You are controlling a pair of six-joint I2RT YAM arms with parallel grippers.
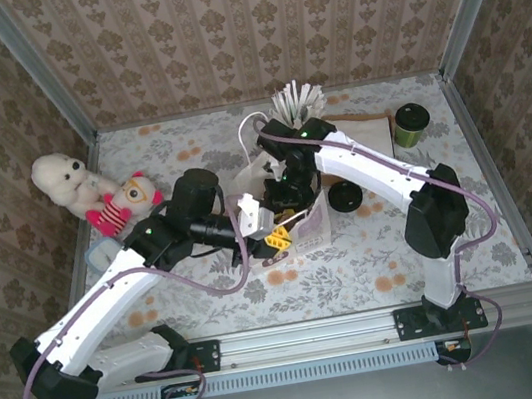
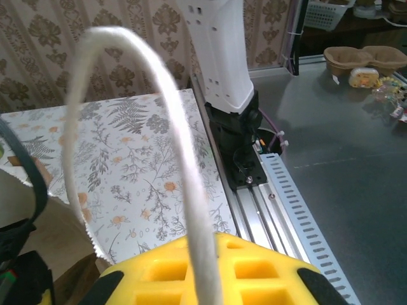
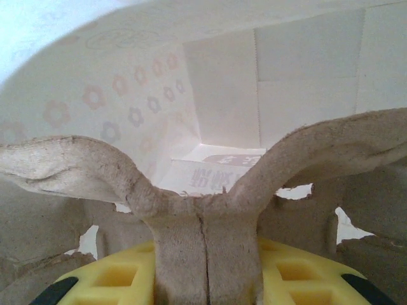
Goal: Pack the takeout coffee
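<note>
Carrier pinched by right fingers, cord by left fingers; takeout coffee well apart.

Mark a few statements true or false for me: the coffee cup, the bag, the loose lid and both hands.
1. The olive-green paper cup with the black lid sits inside the white paper bag. False: it stands on the floral table, far right, outside the bag.
2. The right hand is shut on the brown moulded-pulp cup carrier inside the bag. True.
3. The left hand is open and empty. False: it is shut on the bag's white rope handle.
4. The loose black round lid lies on the table, right of the bag. True.
</note>
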